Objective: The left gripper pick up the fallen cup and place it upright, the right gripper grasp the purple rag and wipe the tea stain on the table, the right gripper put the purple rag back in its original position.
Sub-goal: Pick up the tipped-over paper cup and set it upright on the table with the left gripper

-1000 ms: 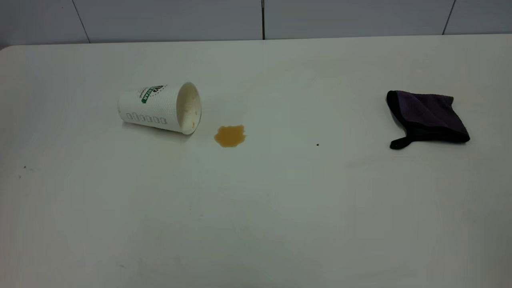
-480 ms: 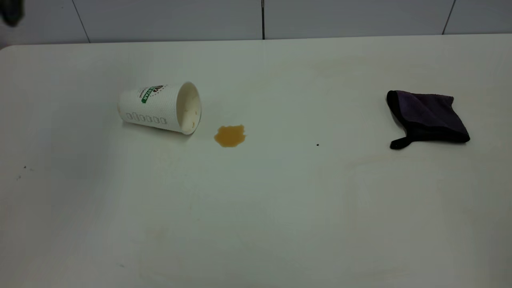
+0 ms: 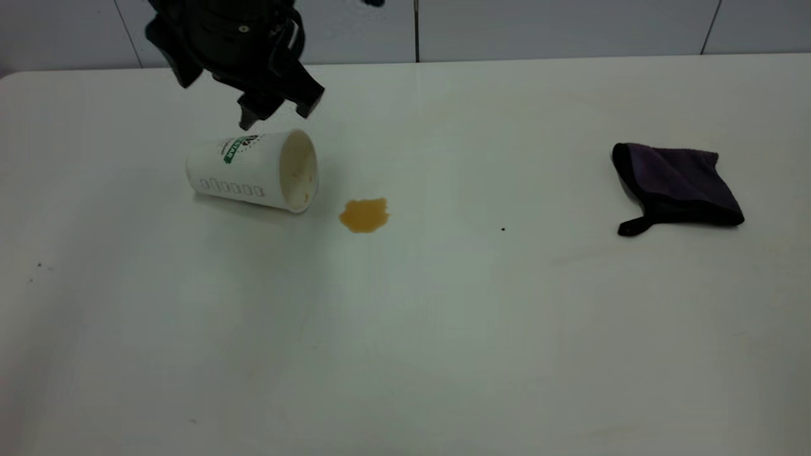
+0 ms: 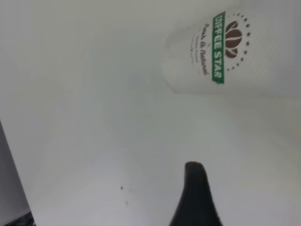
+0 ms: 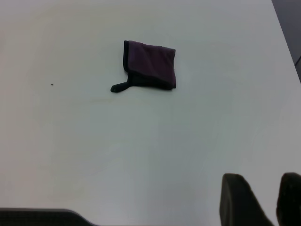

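Dimpled paper cup (image 3: 253,170) sideways beside irregular amber tea stain (image 3: 364,215).

Setting: looks like a lab or test bench, not a home.
Surface: large plain white table (image 3: 443,329) with a rounded corner, faint smudges and a few dark specks.
Backdrop: pale grey wall panels (image 3: 557,28) split by thin dark seams.
Equipment: black robot arm (image 3: 234,44) reaching in over the far edge.
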Robot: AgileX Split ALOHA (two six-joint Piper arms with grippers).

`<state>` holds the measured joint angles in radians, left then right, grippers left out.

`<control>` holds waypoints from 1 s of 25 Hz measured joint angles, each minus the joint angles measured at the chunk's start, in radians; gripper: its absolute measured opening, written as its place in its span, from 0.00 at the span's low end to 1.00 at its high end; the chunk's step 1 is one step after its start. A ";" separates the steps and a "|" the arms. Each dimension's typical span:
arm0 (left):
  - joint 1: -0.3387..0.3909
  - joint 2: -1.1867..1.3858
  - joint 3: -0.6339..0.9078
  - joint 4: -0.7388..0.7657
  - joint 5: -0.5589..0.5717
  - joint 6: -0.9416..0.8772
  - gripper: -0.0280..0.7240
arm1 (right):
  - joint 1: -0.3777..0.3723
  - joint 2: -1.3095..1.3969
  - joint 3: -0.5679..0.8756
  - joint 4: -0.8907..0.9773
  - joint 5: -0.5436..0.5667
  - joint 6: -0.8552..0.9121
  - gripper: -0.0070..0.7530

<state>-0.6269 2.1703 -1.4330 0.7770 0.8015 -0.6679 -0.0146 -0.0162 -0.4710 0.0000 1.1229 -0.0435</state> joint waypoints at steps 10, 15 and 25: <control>-0.006 0.209 -0.137 0.125 -0.053 -0.106 0.83 | 0.000 0.000 0.000 0.000 0.000 0.000 0.32; -0.008 0.296 -0.211 0.205 -0.053 -0.167 0.82 | 0.000 0.000 0.000 0.000 0.000 0.000 0.32; 0.011 0.375 -0.241 0.333 -0.021 -0.190 0.71 | 0.000 0.000 0.000 0.000 0.000 0.000 0.32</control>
<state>-0.6157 2.5455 -1.6742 1.1103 0.7800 -0.8576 -0.0146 -0.0162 -0.4710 0.0000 1.1229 -0.0435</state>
